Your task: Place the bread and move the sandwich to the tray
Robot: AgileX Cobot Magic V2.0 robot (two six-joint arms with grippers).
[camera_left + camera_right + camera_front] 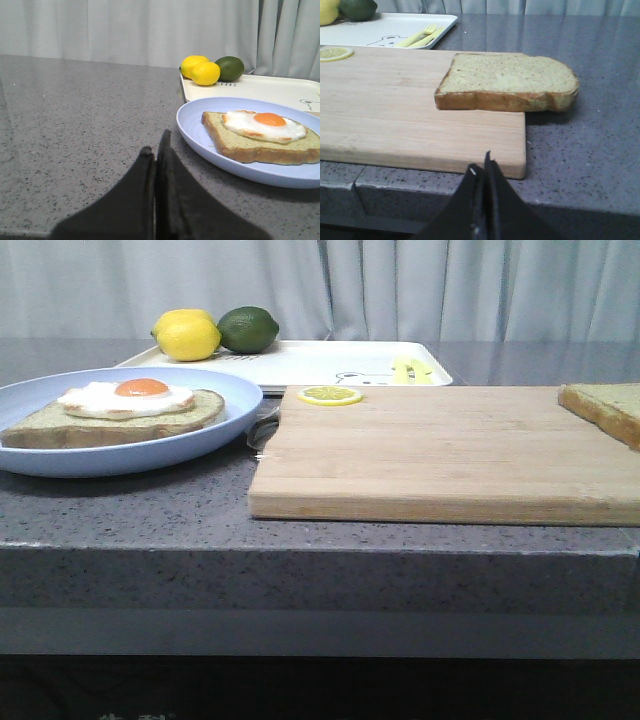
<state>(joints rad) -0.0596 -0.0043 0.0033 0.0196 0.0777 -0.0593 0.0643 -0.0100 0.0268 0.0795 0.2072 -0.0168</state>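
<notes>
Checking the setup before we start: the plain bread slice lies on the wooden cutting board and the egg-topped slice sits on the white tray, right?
Not quite. The egg-topped slice sits on the pale-blue plate, not the white tray, as the left wrist view shows. The plain bread slice does lie on the wooden cutting board.
</notes>
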